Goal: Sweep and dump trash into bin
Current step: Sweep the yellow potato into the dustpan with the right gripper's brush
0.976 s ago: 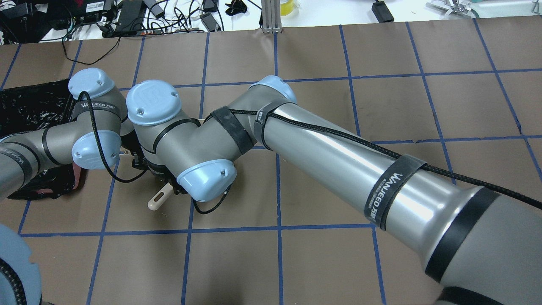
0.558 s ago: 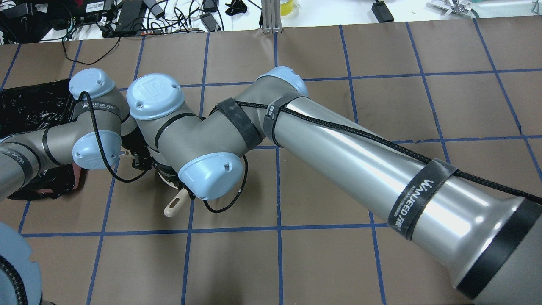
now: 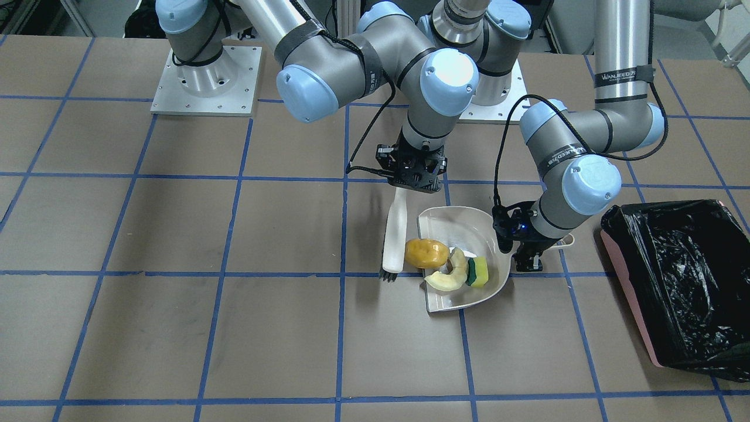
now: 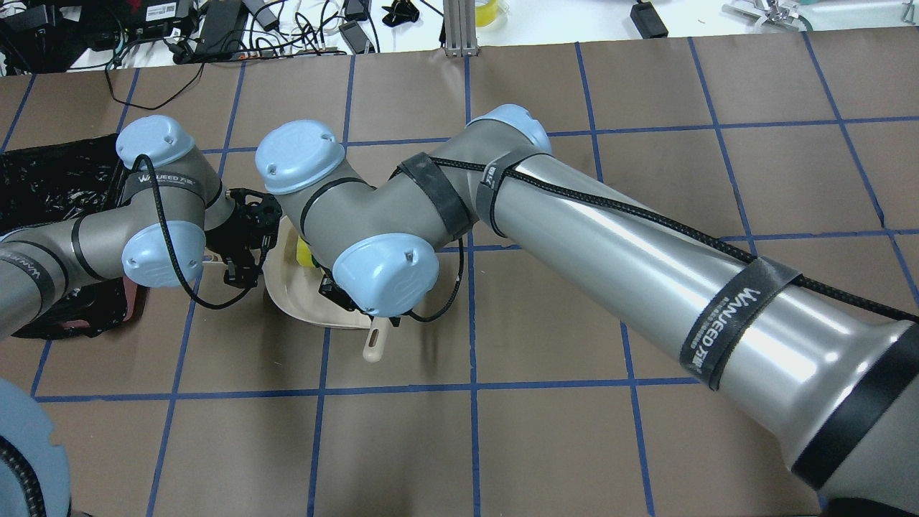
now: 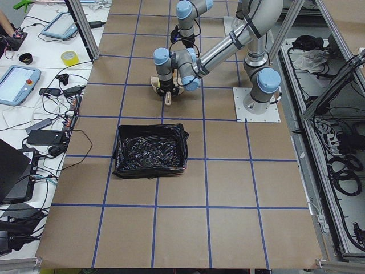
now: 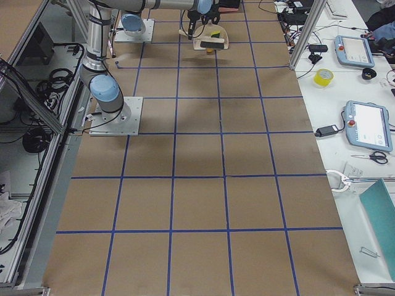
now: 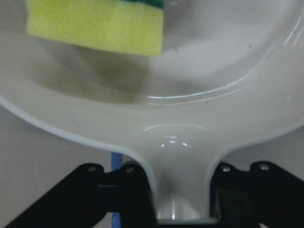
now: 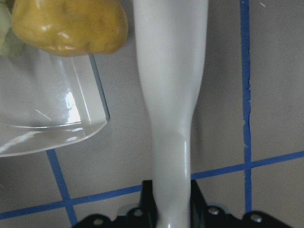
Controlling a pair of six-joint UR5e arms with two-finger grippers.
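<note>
The beige dustpan [image 3: 463, 231] lies flat on the table. The pale melon-rind slice [image 3: 448, 275] and the yellow wedge with a green side [image 3: 479, 272] lie inside it. The orange-yellow lump [image 3: 426, 253] sits on its open lip. My left gripper [image 3: 527, 258] is shut on the dustpan's handle [image 7: 178, 156]. My right gripper [image 3: 413, 176] is shut on the beige brush [image 3: 395, 231], whose dark bristles [image 3: 388, 273] hang in the air near the lump. The pink bin with the black bag [image 3: 679, 281] stands apart, on the side of my left arm.
The table is brown paper with a blue tape grid [image 3: 340, 272]. Both arm bases [image 3: 205, 76] are bolted at my side of the table. My right forearm [image 4: 646, 258] crosses the table's middle. Cables and electronics [image 4: 215, 29] lie beyond the far edge.
My right arm has swung to the right in the overhead view, turning the brush handle from pointing lower left to pointing down. The dustpan now shows from under it. My left arm has not moved.
</note>
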